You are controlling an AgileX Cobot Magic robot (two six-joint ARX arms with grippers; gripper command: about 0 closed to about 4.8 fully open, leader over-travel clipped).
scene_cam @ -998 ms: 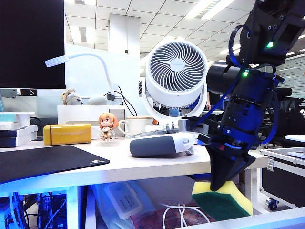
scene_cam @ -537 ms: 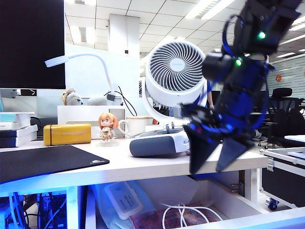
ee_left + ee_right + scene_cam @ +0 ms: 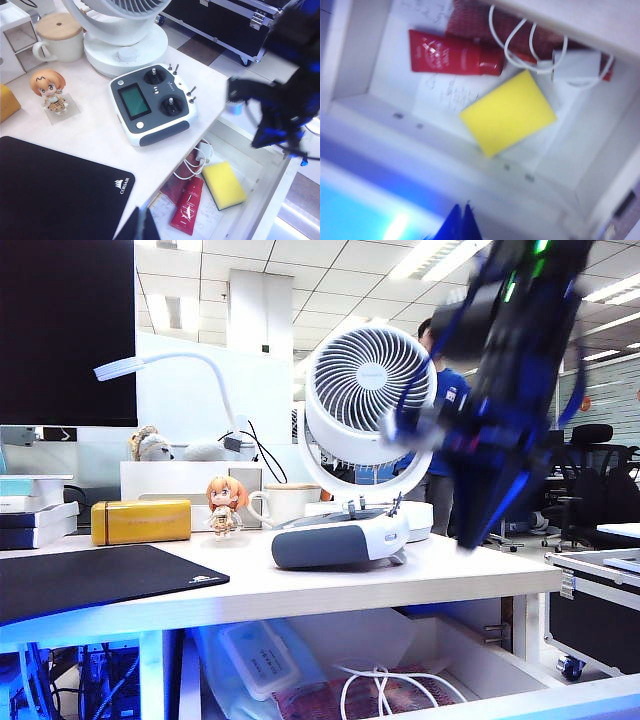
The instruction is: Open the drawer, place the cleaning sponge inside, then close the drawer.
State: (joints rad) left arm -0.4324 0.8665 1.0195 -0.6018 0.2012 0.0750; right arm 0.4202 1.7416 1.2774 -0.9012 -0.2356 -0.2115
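Item, flat yellow cleaning sponge (image 3: 223, 185): released, now lying inside the open white drawer (image 3: 272, 172). Your right gripper (image 3: 460, 222), pressed together, has lifted away; left gripper (image 3: 141, 229) also closed. You have only closing left.

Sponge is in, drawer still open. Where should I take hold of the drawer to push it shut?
Use the drawer front panel's outer face, coming from the front. It is flat with no handle visible, so push with the shut right gripper, which hovers above the cleaning sponge. The left gripper is over the desk.
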